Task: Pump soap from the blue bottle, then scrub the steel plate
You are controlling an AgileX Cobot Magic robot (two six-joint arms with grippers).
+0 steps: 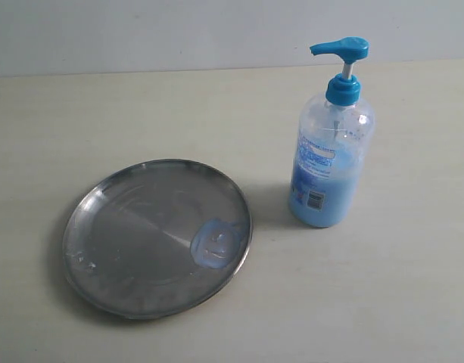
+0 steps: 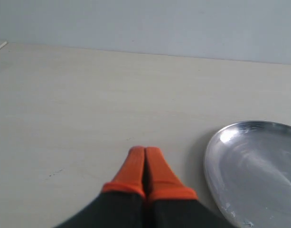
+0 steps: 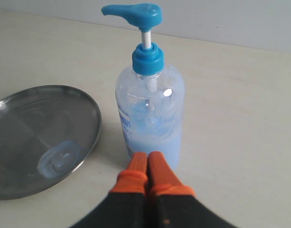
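Soap (image 1: 216, 243) smeared on steel plate (image 1: 126, 227) near rim, blue bottle (image 1: 330, 151) upright beside it on desk (image 1: 383, 287), left fingers (image 2: 133, 167) and right fingers (image 3: 136, 167) closed, empty

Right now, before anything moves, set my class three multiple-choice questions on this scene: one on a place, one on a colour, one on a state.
1. Where does the blob of soap lie?
A. On the steel plate, at the side nearest the blue bottle
B. Running down the bottle's outside
C. Hanging from the nozzle

2. What colour is the bottle's pump head?
A. Red
B. Blue
C. White

3. How is the right end effector?
A. Wide open
B. Shut on the bottle
C. Shut, holding nothing

Answers:
1 A: the pale blue smear sits just inside the plate's rim, on the bottle's side.
2 B: the head and collar are bright blue.
3 C: its orange fingertips press together with nothing between them.
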